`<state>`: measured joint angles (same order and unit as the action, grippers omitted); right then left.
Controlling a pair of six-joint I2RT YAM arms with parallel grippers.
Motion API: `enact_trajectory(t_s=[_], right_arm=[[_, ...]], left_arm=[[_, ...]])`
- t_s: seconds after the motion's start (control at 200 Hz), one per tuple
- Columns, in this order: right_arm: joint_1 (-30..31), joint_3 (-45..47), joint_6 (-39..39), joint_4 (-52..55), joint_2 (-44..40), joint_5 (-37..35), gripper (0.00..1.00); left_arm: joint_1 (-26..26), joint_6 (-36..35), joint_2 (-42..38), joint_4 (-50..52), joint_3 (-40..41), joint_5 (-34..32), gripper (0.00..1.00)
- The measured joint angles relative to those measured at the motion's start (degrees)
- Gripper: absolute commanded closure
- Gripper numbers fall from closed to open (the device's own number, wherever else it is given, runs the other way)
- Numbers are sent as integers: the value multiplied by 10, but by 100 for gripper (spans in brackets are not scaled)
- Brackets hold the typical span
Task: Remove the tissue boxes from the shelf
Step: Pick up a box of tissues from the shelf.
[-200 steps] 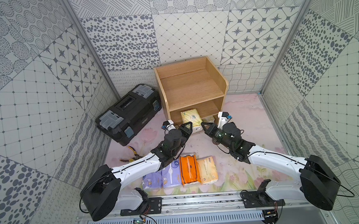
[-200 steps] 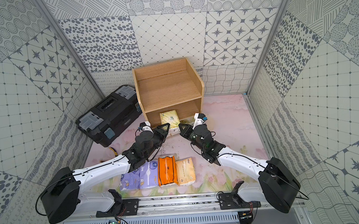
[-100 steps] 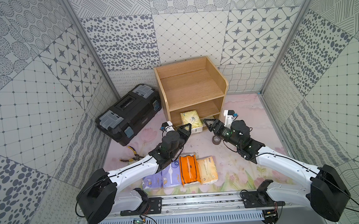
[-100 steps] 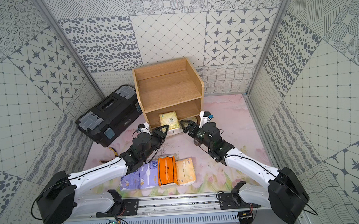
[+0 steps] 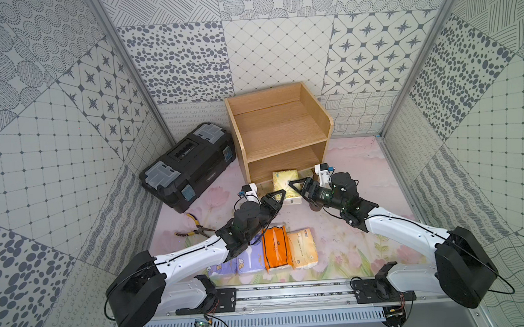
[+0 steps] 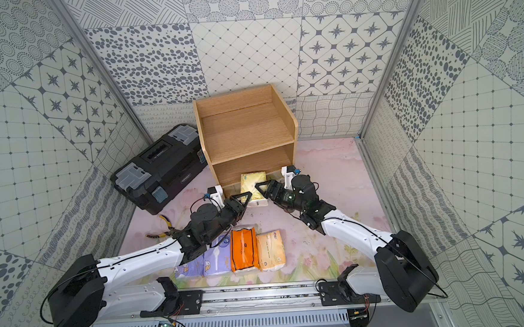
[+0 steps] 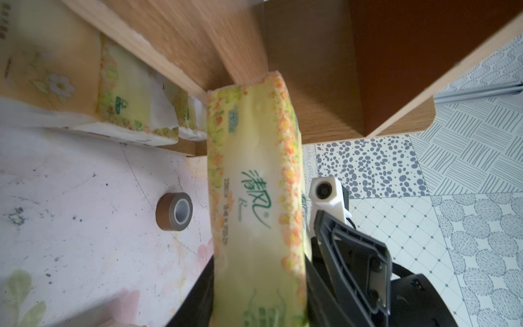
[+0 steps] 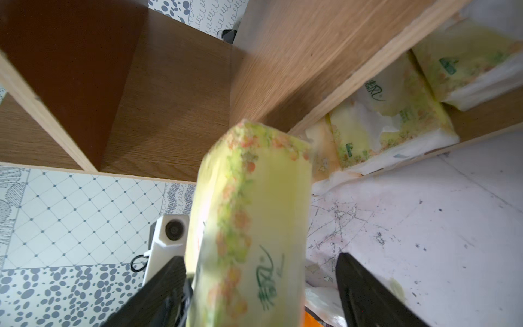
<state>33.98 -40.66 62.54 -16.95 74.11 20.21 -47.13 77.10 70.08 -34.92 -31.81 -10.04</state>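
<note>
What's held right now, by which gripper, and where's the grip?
Left gripper pinches the yellow-green tissue pack at the end nearest its wrist. Right gripper straddles the same pack, open, not gripping.

Held pack [image 7: 254, 215], clamped in left gripper [image 5: 283, 195] jaws: green Chinese brand chars 清风. Small script word beside them is illegible. Line of dark small print along one edge, digits too blurred to read. Same chars show blurred in right wrist view.
Shelf packs [image 8: 396, 119], beyond jaws: same green logo, partly seen.
Orange pack [image 5: 276, 247], cream pack [image 5: 303, 245], behind jaws: labels too small to read.
Toolbox [image 5: 192, 165], off to the side of jaws: label illegible.
</note>
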Motion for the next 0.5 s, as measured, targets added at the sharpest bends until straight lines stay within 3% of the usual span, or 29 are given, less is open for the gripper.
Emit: enact_trajectory(t_s=[0.195,0.25,0.375,0.5], right_arm=[[0,-2,9,-12,1,17,50],[-1,-2,10,-14,0,21,58],[-4,-1,11,-16,-3,25,72],[-10,1,-5,-8,-17,31,78]], left_arm=[[-25,-4,-3,-24,9,-4,55],[-29,-4,-4,-28,12,-8,46],[-37,-8,-9,-31,14,-7,11],[-42,-7,-31,-25,24,-8,1]])
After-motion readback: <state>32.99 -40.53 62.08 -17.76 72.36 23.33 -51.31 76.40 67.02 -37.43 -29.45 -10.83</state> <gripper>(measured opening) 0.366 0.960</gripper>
